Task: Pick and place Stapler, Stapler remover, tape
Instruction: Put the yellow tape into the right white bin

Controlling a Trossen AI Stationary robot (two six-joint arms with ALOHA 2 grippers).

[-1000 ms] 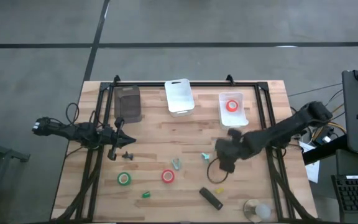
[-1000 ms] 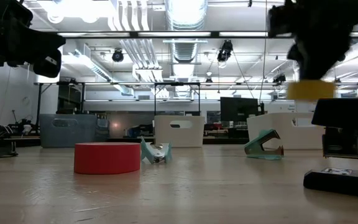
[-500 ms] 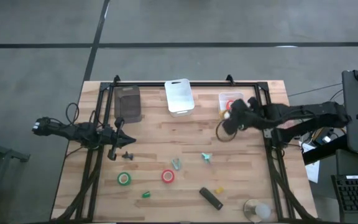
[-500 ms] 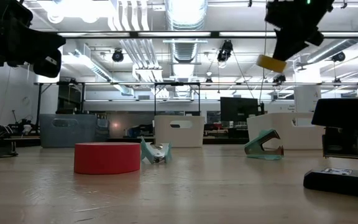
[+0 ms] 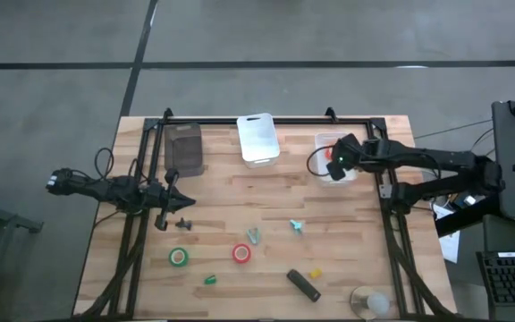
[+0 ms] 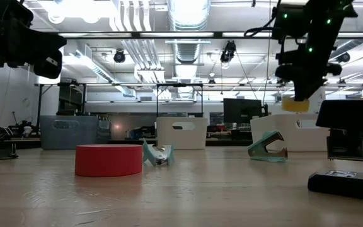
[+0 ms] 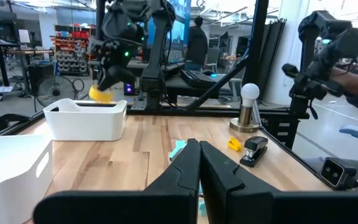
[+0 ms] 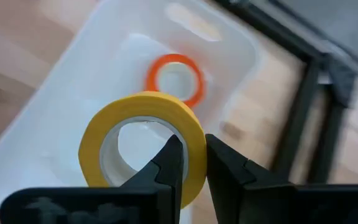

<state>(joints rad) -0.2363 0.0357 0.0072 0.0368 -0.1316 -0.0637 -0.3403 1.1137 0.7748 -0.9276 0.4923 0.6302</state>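
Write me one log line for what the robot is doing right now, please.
right gripper: fingers pinch yellow tape roll over white bin | bin holds orange tape roll | left gripper: fingers shut, empty, waiting at table's left

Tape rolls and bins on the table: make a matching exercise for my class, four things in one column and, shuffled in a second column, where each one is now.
Things
1. yellow tape roll
2. red-orange tape roll
3. green tape roll
4. black stapler

Places
A. lying inside the white bin
B. on the table's near edge, right of centre in the high view
C. pinched in the right gripper above the white bin
D. flat on the table in front of the left gripper

Pairs: 1-C, 2-A, 3-D, 4-B
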